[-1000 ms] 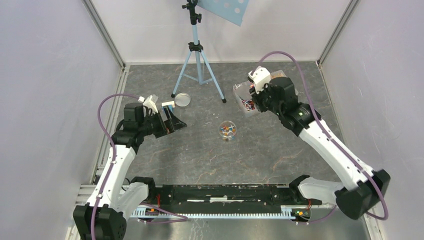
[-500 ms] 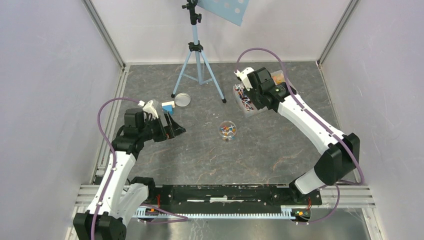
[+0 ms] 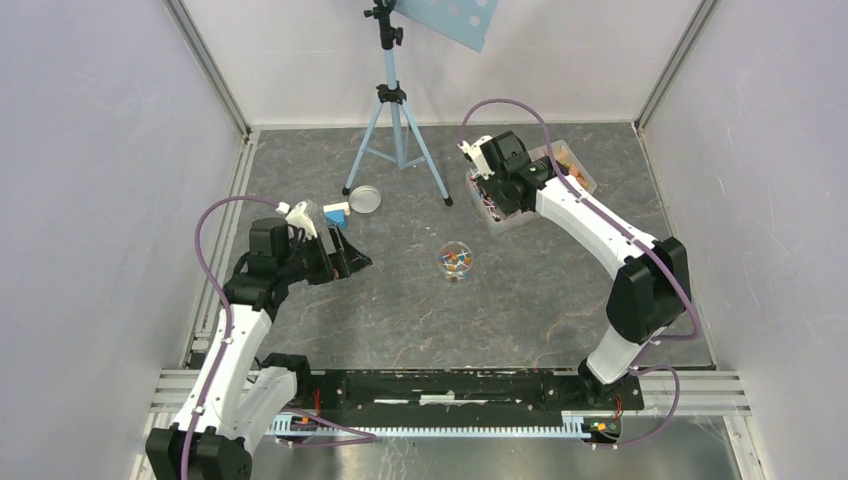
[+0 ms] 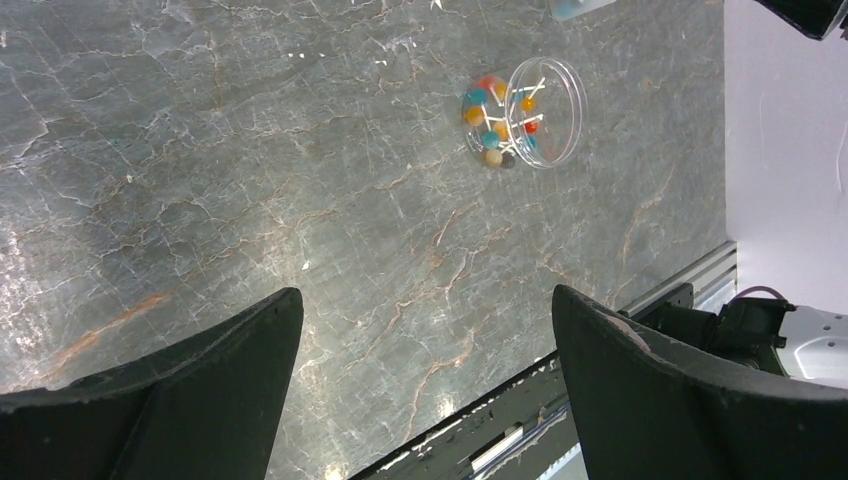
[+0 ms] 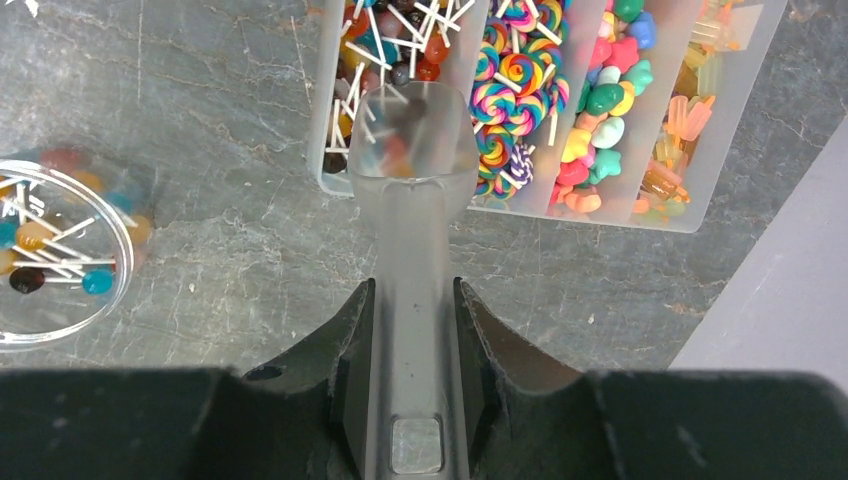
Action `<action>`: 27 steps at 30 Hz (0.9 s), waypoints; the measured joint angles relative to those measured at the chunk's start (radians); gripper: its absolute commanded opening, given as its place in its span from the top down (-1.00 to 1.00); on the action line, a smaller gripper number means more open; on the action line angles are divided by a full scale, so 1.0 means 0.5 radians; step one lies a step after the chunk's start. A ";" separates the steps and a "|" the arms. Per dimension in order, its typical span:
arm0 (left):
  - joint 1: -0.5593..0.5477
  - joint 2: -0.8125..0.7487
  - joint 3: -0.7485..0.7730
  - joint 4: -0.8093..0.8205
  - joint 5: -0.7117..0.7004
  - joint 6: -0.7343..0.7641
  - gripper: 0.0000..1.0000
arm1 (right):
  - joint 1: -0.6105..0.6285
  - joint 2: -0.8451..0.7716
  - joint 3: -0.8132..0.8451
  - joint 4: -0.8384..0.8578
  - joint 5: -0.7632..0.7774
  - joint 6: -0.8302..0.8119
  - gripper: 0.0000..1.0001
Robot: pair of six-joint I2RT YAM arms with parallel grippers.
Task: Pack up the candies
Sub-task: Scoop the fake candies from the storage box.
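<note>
We are at the scooping step: our right gripper (image 5: 412, 300) clamps a clear scoop (image 5: 412, 150) over the candies (image 5: 520, 90) in the tray (image 5: 732, 120) (the lollipop compartment). The next move, we judge, is to carry a load to the jar (image 5: 50, 260) at 9 o'clock. Our left gripper (image 4: 425, 300) hangs spread and empty.

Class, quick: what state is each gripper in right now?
Left gripper: open, holding nothing.
Right gripper: closed on the handle of the translucent scoop.
</note>
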 measured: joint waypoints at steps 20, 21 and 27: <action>-0.009 -0.018 -0.004 0.000 -0.044 0.000 -1.00 | -0.204 -0.291 -0.842 0.816 -0.214 0.077 1.00; -0.009 -0.018 -0.004 0.001 -0.044 0.000 -1.00 | -0.217 -0.307 -0.877 0.855 -0.237 0.082 1.00; -0.009 -0.016 -0.005 0.001 -0.047 0.000 -1.00 | -0.285 -0.396 -1.093 1.085 -0.353 0.105 1.00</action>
